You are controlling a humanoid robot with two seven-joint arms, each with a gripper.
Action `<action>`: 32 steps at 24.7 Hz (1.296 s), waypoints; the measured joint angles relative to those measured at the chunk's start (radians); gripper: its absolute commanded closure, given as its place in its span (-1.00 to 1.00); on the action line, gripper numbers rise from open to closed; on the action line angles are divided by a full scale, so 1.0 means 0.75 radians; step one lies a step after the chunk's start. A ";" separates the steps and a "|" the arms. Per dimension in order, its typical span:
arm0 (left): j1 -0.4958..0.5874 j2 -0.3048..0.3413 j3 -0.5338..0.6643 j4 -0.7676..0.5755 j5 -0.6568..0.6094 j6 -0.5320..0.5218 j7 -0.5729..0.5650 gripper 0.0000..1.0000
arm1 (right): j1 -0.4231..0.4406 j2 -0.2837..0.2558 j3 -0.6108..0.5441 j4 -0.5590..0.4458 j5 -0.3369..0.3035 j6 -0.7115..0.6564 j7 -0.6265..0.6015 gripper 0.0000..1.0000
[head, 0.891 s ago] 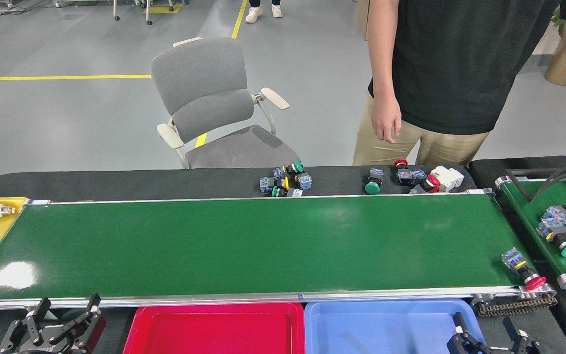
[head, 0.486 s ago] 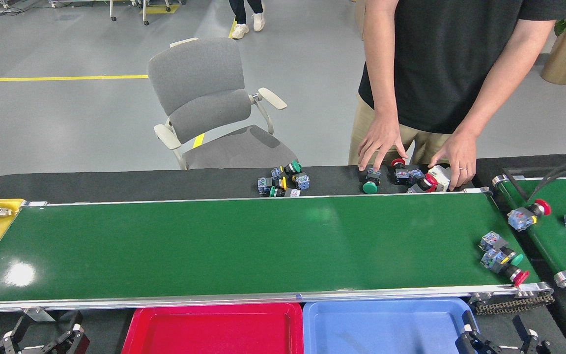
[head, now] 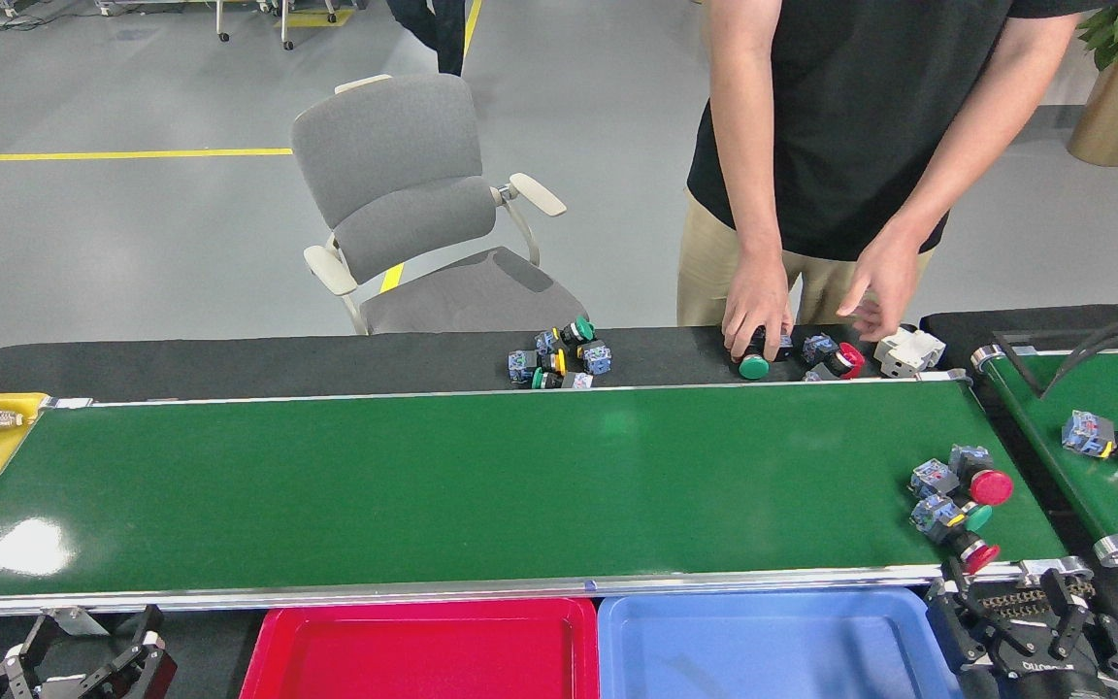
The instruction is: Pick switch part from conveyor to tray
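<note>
A cluster of three switch parts (head: 959,495) lies at the right end of the long green conveyor (head: 481,485), with red and green button caps on blue-grey bodies. My right gripper (head: 1017,594) stands open just below that end, over the drive chain, its black fingers spread and empty. A blue tray (head: 763,646) and a red tray (head: 423,649) sit along the conveyor's near edge. At the bottom left corner my left gripper (head: 83,631) is open and holds nothing.
A person stands behind the belt, one hand (head: 758,311) on a green-capped switch on the black strip. More switch parts (head: 559,359) lie there. A second short green belt (head: 1102,437) at the right carries another switch part. A grey chair (head: 423,214) stands behind.
The switch parts on the conveyor have travelled left and a third has joined them. My right gripper has risen to the belt's right end. The person's hands have shifted over the parts behind.
</note>
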 measured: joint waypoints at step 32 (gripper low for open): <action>-0.039 0.017 -0.004 0.036 -0.002 0.008 0.000 -1.00 | -0.475 -0.022 0.538 0.464 0.062 0.201 0.010 0.97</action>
